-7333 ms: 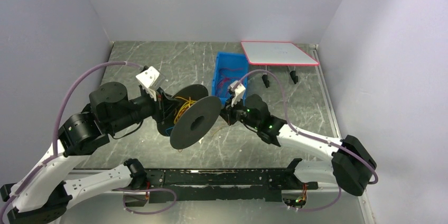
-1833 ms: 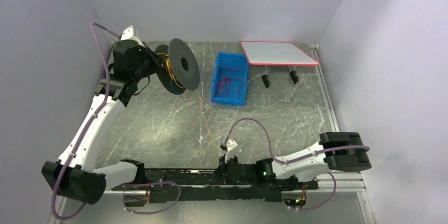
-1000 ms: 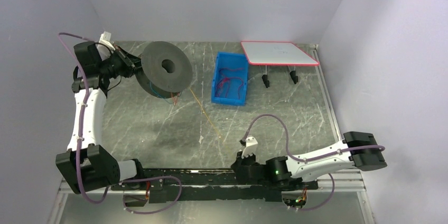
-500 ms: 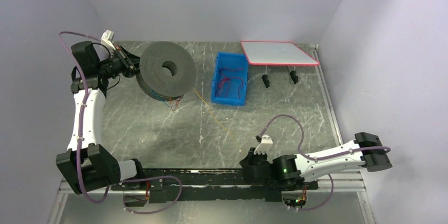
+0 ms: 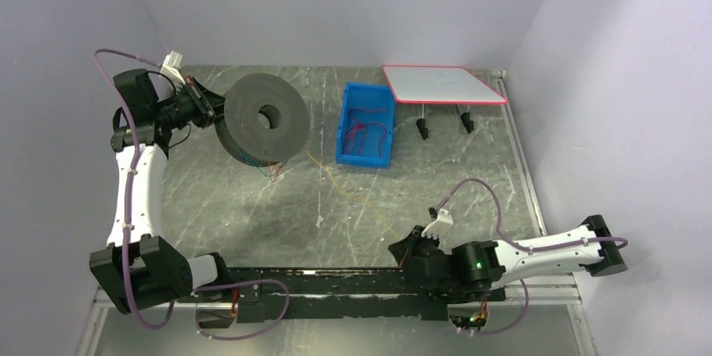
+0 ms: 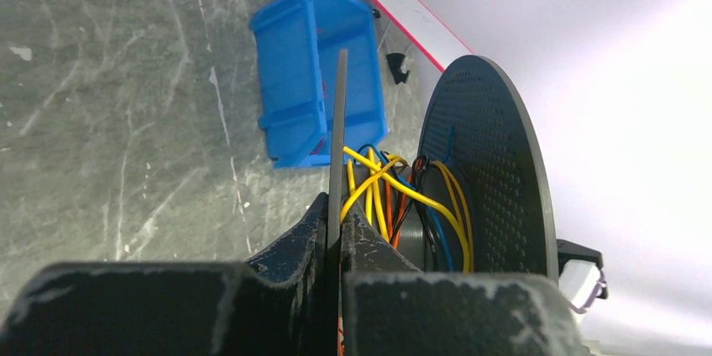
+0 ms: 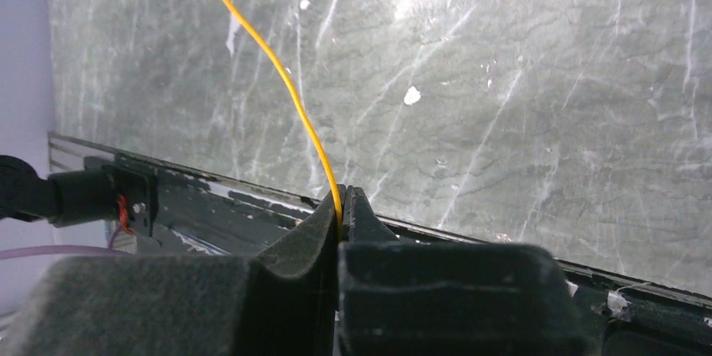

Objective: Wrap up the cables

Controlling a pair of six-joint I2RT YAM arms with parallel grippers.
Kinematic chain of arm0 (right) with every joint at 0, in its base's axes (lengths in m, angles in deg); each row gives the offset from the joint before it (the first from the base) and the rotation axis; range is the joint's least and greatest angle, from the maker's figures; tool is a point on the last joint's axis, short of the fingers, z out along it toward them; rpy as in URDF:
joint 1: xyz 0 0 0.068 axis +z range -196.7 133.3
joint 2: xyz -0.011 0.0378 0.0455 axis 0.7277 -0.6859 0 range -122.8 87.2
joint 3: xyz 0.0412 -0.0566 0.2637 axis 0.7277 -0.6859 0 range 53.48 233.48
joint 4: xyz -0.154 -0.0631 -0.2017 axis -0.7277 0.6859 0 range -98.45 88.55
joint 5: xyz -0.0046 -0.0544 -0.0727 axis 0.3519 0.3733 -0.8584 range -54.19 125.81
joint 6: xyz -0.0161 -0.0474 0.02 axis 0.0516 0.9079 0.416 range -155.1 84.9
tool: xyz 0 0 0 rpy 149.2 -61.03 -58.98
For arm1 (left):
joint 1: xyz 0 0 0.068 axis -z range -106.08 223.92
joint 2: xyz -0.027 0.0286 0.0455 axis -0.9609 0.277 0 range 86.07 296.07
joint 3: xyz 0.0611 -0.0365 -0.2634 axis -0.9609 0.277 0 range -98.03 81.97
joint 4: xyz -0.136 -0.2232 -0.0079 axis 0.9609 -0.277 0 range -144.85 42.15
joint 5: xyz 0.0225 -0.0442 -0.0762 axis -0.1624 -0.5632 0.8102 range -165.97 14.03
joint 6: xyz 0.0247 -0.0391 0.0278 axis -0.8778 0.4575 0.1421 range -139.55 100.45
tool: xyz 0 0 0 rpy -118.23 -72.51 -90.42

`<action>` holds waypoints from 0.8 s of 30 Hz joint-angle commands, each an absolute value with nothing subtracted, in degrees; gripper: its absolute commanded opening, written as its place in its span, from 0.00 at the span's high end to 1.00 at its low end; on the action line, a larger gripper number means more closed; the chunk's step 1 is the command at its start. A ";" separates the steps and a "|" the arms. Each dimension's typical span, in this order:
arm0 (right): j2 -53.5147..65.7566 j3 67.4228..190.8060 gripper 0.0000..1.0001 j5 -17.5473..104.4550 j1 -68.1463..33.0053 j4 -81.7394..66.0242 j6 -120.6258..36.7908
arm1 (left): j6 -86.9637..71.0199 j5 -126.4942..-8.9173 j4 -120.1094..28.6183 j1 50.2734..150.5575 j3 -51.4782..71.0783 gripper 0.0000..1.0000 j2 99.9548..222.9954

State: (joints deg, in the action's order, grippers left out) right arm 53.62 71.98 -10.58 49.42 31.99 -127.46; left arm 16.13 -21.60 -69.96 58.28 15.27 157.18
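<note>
A dark grey spool (image 5: 262, 118) is held at the back left, one flat face turned toward the camera. My left gripper (image 5: 201, 104) is shut on the thin edge of one flange (image 6: 338, 138). Yellow, orange, blue and black cables (image 6: 395, 192) are wound loosely on the hub between the flanges. One thin yellow-orange cable (image 5: 353, 198) runs from under the spool diagonally across the table. My right gripper (image 5: 405, 248) is low at the near edge, shut on that cable's end. In the right wrist view the cable (image 7: 277, 70) rises out from between the closed fingertips (image 7: 339, 205).
A blue bin (image 5: 366, 125) with red wires inside sits at the back centre. A white board with a red edge (image 5: 443, 85) stands on short black legs at the back right. A black rail (image 5: 336, 285) runs along the near table edge.
The left arm carried the spool from the table's middle to the back left. Over the last second my right gripper slid right along the near edge, drawing the cable with it.
</note>
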 commanded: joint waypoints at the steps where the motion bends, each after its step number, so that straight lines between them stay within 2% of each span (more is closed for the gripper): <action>1: 54.22 76.48 1.00 -16.59 49.63 40.84 -131.16 | 12.72 -22.28 -72.53 58.58 13.51 0.93 154.59; 8: 56.74 78.65 1.00 -19.86 49.63 47.68 -135.13 | 9.00 -27.05 -75.29 59.47 13.27 0.93 154.23; 16: 58.44 79.03 1.00 -21.78 49.61 50.26 -136.26 | 6.49 -41.00 -78.36 59.76 13.85 0.93 154.26; 20: 58.04 79.30 1.00 -21.93 49.63 51.31 -136.99 | 7.85 -42.55 -77.05 59.09 14.90 0.93 155.01; 24: 58.35 78.08 1.00 -21.63 49.62 51.10 -137.91 | 9.04 -37.93 -75.35 58.84 15.75 0.93 155.33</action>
State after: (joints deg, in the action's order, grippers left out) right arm 58.01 78.12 -19.06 49.42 48.43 -135.42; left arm 7.04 -40.02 -79.16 59.37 15.67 155.72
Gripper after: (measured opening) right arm 0.008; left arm 0.080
